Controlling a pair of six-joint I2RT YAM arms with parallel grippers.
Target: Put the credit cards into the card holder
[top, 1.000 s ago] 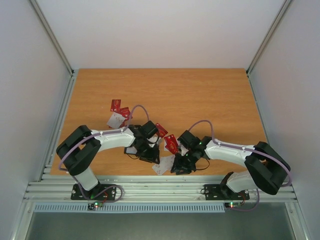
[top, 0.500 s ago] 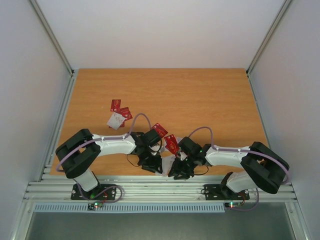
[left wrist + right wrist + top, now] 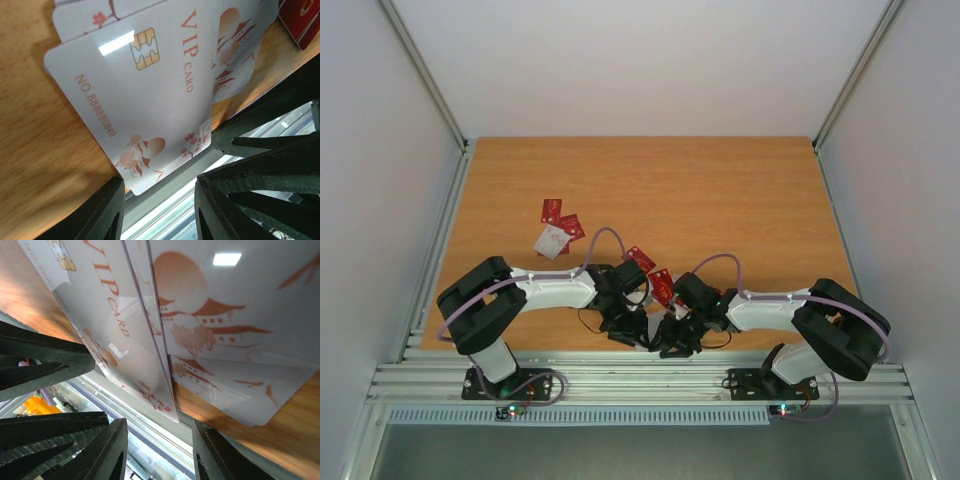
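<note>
Both arms worked low at the near edge of the table, wrists almost meeting.

- Left gripper: jaws spread, nothing pinched. The white VIP card lay flat, one corner overhanging the near edge between the fingers.
- Right gripper: jaws spread and empty, facing a fanned overlap of white cards, also overhanging.
- Red cards lay farther back and to the left.
- Card holder: I could not pick it out in any view; it may have sat under the wrists.

My judgement: take the overhanging corner, one finger under and one over, and close on a single card only. The overlap risked lifting two. Slide outward, not upward, so the neighbouring cards stay put.
</note>
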